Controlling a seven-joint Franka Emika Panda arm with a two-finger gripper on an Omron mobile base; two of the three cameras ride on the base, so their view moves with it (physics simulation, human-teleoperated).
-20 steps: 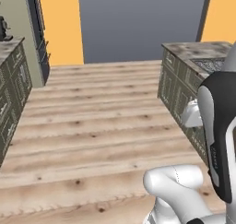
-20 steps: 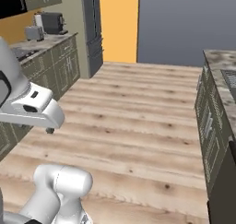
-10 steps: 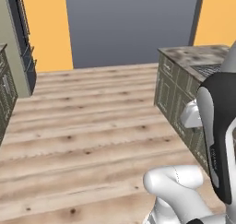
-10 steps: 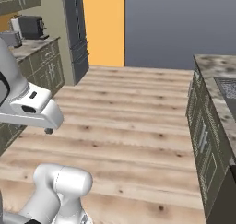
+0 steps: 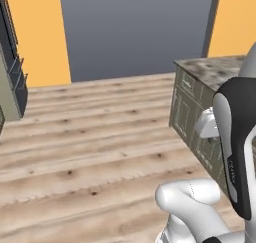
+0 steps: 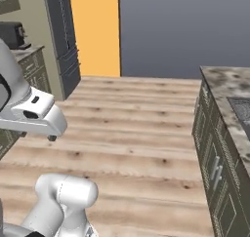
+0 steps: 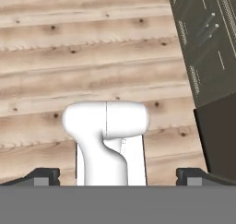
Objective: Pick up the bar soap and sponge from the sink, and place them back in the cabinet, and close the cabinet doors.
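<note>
Gripper (image 7: 118, 176) spread wide and empty, its two dark finger tips standing far apart at the bottom of the hand view, pointed down at the floor. Task judged to be at its start: nothing is held, and neither the bar soap, the sponge, the sink nor the tall cabinet can be made out from here, so their whereabouts cannot be stated; both picks, both placements and the door closing all remain. Directly beneath the gripper lies the wooden floor (image 7: 55, 57), pale matte planks with long grain lines and scattered dark knots. Off to one side of the gripper, a little further out, stands a run of olive-grey base cupboards (image 6: 215, 167), flat-fronted with recessed panels edged in a fine ribbed trim and short steel handles; a table top (image 6: 229, 92) of mottled grey-brown stone caps them, with a dark ribbed inset near its edge, too cropped to identify. Beyond, well ahead of the gripper, a smooth blue-grey wall (image 5: 135, 27) sits between flat orange wall panels (image 5: 35, 37). To the far other side stands a dark slatted tall unit (image 6: 61, 36), and beside it a small black appliance (image 6: 12, 34) on another table.
</note>
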